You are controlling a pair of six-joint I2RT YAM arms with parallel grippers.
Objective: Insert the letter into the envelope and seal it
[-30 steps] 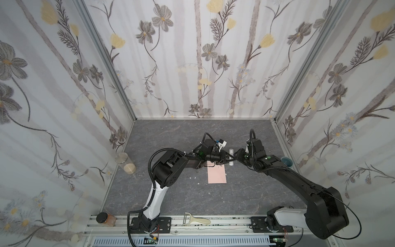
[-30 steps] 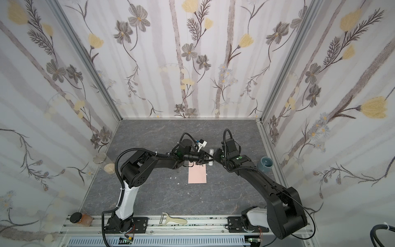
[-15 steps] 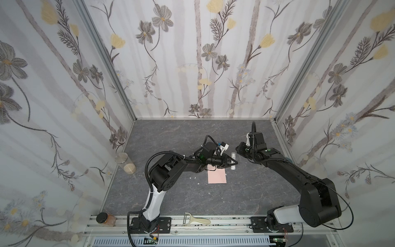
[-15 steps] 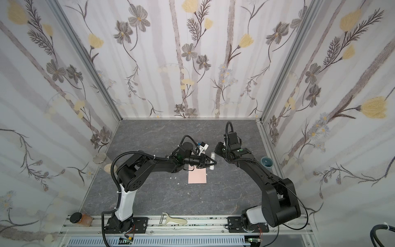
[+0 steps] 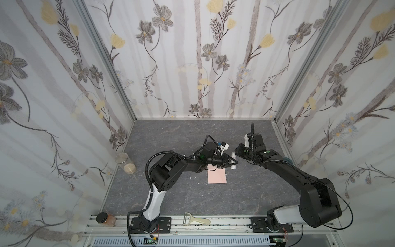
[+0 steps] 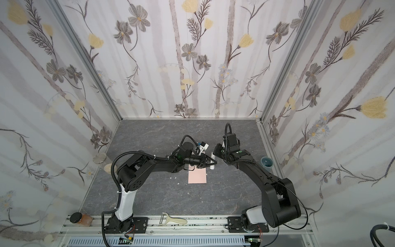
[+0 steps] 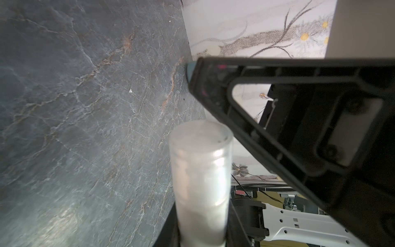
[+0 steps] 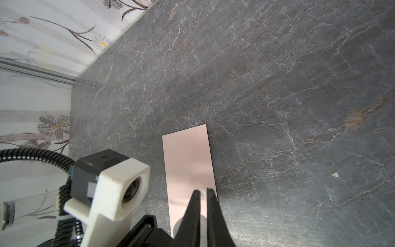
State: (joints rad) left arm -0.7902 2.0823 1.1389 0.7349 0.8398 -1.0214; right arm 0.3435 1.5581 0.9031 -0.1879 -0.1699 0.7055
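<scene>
Lengthwise, the envelope (image 5: pixel 217 177) runs front-to-back; left gripper (image 5: pixel 234 164) clamps a white tube (image 7: pixel 201 171), right gripper (image 8: pixel 204 190) nearly closed, empty.

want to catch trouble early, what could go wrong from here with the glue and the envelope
The envelope lies loose on the table; the right tool is apart from it, not pinning it, so rubbing glue may drag it.
The glue stick juts well out of the left tool; pressing down could tilt it.
Part of the envelope is hidden from above by the left tool, so glue placement may be harder to check.
</scene>
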